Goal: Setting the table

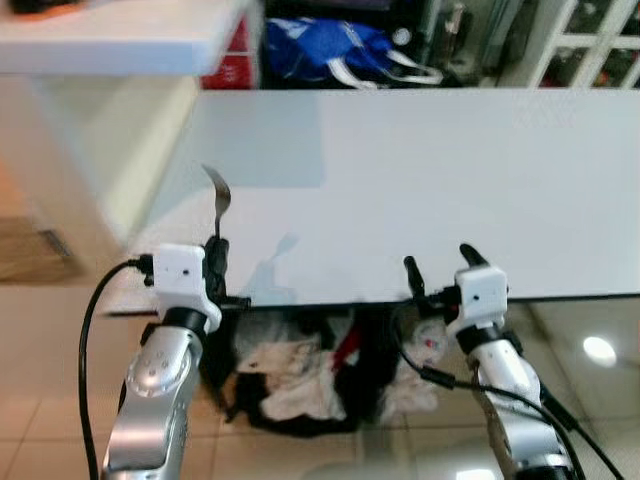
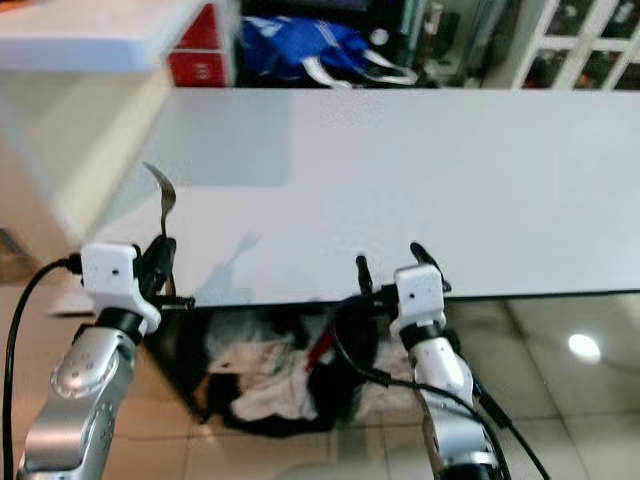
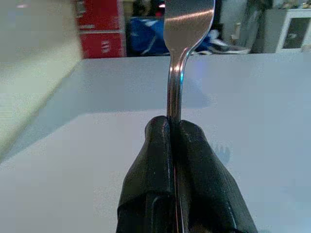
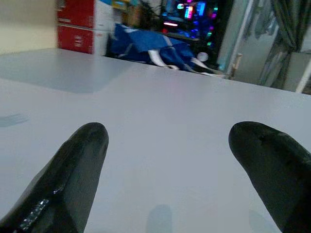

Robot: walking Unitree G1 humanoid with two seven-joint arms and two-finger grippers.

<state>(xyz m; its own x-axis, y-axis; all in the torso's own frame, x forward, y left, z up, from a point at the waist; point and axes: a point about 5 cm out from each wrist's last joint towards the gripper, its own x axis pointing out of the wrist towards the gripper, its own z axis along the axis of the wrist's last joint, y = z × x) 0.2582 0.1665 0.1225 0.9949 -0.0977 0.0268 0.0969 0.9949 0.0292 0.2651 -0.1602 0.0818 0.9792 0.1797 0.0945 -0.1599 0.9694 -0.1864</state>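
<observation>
A silver fork point(image 1: 218, 197) stands upright, prongs up, over the near left corner of the white table point(image 1: 420, 180). My left gripper point(image 1: 215, 250) is shut on its handle; in the left wrist view the fork point(image 3: 181, 43) rises from between the two pressed fingers point(image 3: 199, 174). My right gripper point(image 1: 438, 262) hovers at the table's near edge, open, with nothing between its fingers point(image 4: 73, 170). The tabletop ahead of both grippers is bare.
A white counter point(image 1: 110, 40) juts in at the upper left, close to the table. Beyond the far edge lie a blue bag point(image 1: 330, 50) and a red box point(image 1: 232, 62). White and dark bundles point(image 1: 300, 380) sit on the tiled floor under the table's near edge.
</observation>
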